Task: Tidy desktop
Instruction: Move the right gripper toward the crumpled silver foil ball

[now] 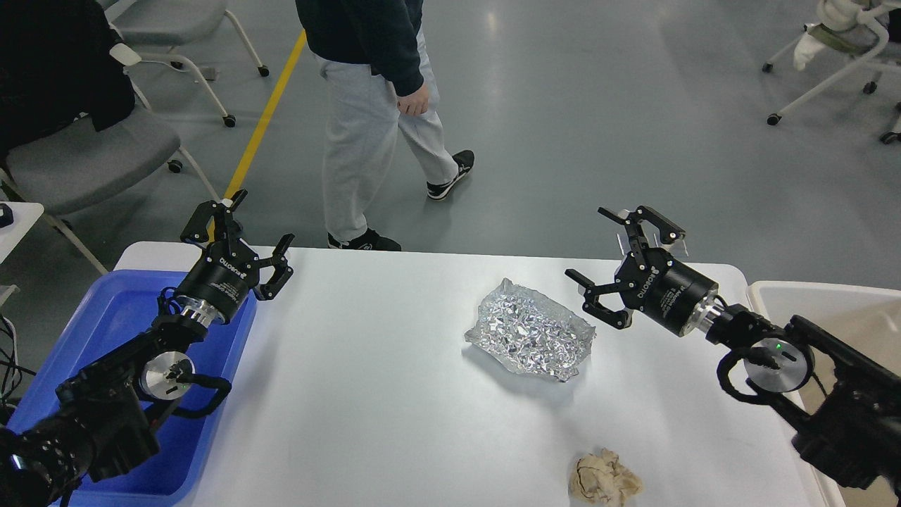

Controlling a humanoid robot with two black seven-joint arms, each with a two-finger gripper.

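Observation:
The white desktop (pixel 366 394) fills the middle of the head view. A crumpled sheet of silver foil (pixel 529 329) lies on it right of centre. A crumpled beige paper ball (pixel 604 480) lies near the front edge. My left gripper (pixel 248 229) is open and empty above the desktop's far left corner, over the edge of the blue tray. My right gripper (pixel 597 250) is open and empty, held just right of the foil and above the desktop.
A blue plastic tray (pixel 105 317) stands at the left end, partly under my left arm. A beige-white bin (pixel 816 296) stands at the right end. A person (pixel 380 120) walks just beyond the far edge. Office chairs stand at far left and far right.

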